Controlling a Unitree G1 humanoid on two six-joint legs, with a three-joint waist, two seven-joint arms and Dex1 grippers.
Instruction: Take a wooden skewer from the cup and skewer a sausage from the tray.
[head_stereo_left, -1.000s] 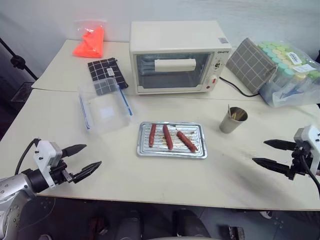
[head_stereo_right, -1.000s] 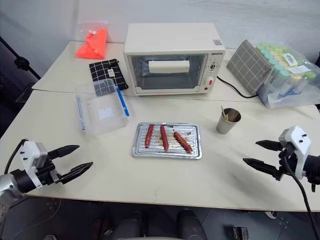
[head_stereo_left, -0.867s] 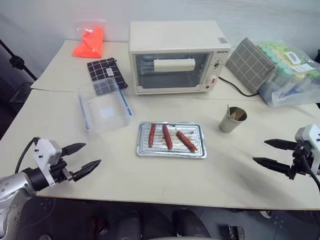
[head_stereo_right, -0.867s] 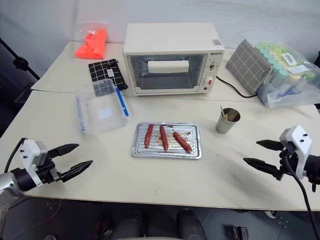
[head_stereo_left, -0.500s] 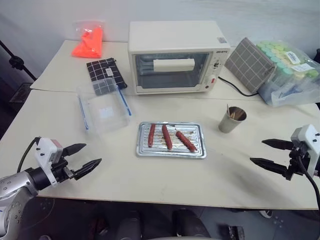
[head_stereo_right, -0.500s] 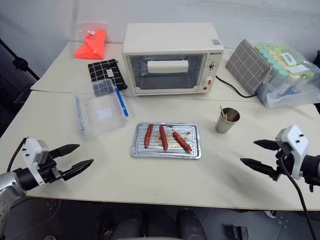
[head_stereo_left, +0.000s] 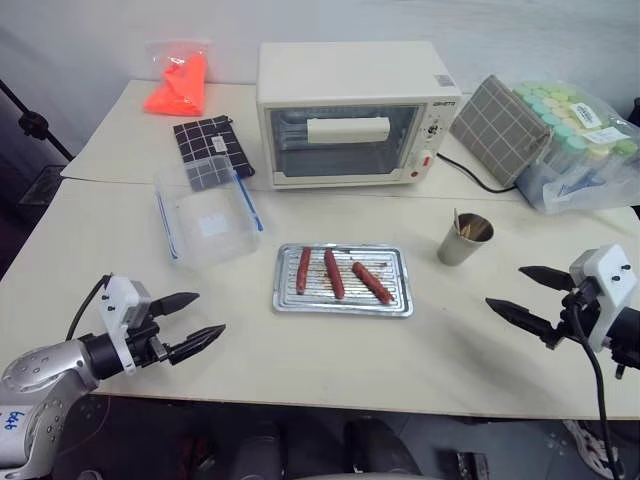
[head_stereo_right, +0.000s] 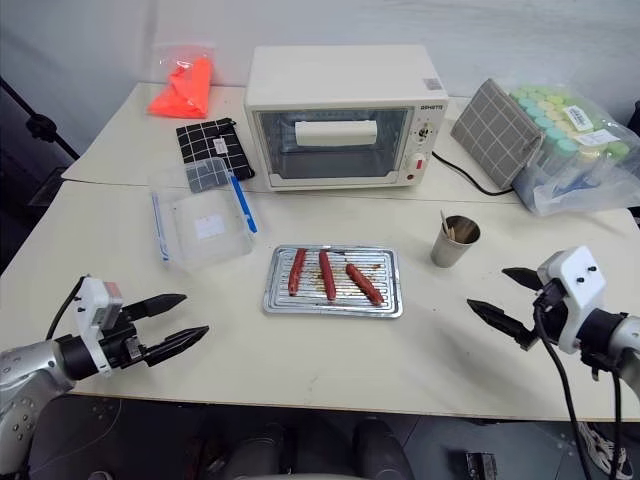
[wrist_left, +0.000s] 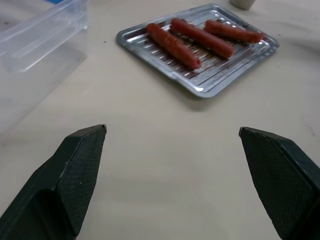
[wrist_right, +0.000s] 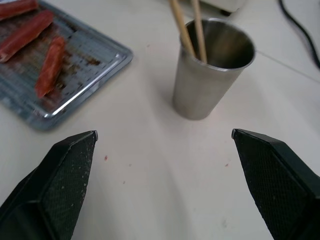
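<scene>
The silvery tray (head_stereo_left: 345, 308) lies mid-table with three reddish-brown sausages (head_stereo_left: 334, 274) side by side on its ridged bottom. To its right stands the grey metal cup (head_stereo_left: 464, 241), and two wooden skewers (wrist_right: 198, 30) lean out of it. My left gripper (head_stereo_left: 208, 313) hovers open near the front left of the table and points toward the tray (wrist_left: 200, 90). On the right, my right gripper (head_stereo_left: 504, 287) is open too, in front of the cup (wrist_right: 210, 75) and apart from it. Neither holds anything.
A cream toaster oven (head_stereo_left: 355, 110) stands behind the tray, its black cable (head_stereo_left: 470, 175) trailing right. A clear plastic box with blue edges (head_stereo_left: 205, 215) sits left of the tray. Farther back are an orange bag (head_stereo_left: 178, 82), a checked cloth (head_stereo_left: 210, 150), a grey checked pouch (head_stereo_left: 500, 125) and a bag of capped tubes (head_stereo_left: 585, 140).
Both grippers have moved inward toward the middle of the table, the left one rightward and the right one leftward. Both stay open and the objects have not moved.
</scene>
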